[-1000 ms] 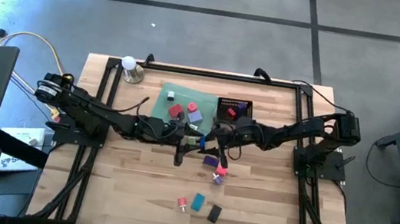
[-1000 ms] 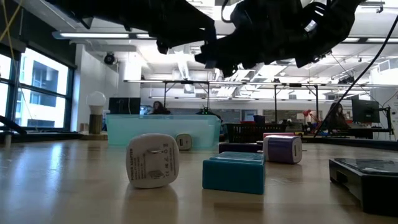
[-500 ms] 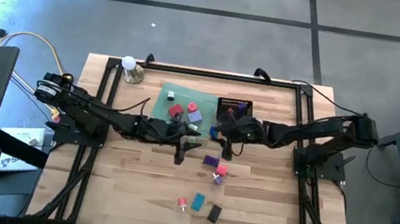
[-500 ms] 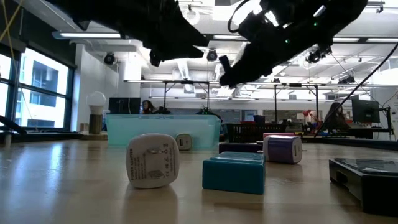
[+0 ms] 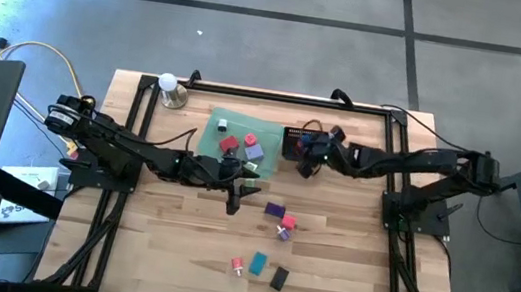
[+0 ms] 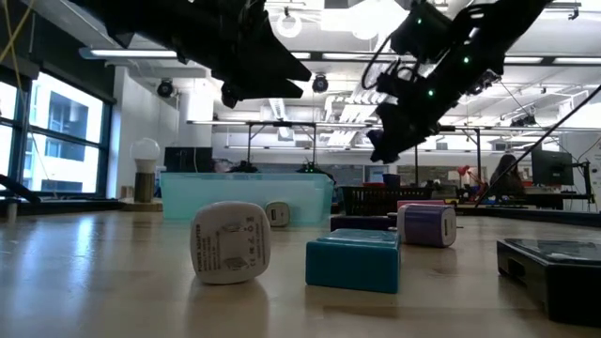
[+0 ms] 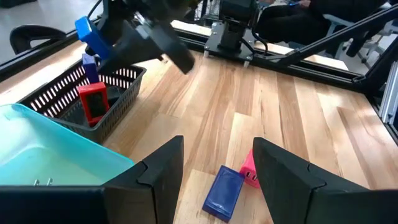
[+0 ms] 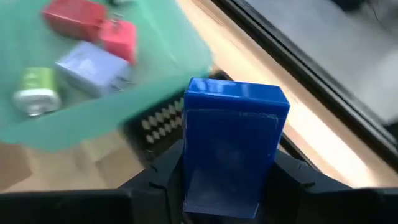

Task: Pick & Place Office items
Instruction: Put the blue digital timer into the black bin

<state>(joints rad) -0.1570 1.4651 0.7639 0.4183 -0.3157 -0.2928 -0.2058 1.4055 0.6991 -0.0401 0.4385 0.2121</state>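
My right gripper [image 5: 306, 157] is shut on a blue block [image 8: 233, 134] above the black mesh basket [image 5: 304, 142], which holds a red item [image 7: 93, 102] and a purple one [image 7: 89, 65]. My left gripper [image 7: 217, 171] is open and hovers over the middle of the table, above a dark blue block [image 7: 224, 193] and a pink item [image 7: 249, 169]. The green tray [image 5: 221, 141] holds red, lilac and green items. More items lie flat on the table: teal [image 5: 258, 262], black [image 5: 278, 280], red-and-white [image 5: 237, 264]. My right gripper pinches the blue block between its two fingers [image 8: 165, 171], which sit on opposite sides of its lower part [image 8: 230, 186]. The block stands out beyond the fingers. It is lifted clear, over the basket's edge [image 8: 155, 124] beside the tray.
A white bulb on a stand [image 5: 169, 89] is at the table's far left corner. A black frame [image 5: 247, 92] runs along the table's edges. In the low view a white charger [image 6: 228, 242], a teal block [image 6: 354, 260] and a purple cube [image 6: 427, 225] rest on the wood.
My right gripper, still shut on the blue block, has come down from the middle of the table and drawn back toward the far right, and now hangs over the black basket. The block has travelled with it, lifted clear.
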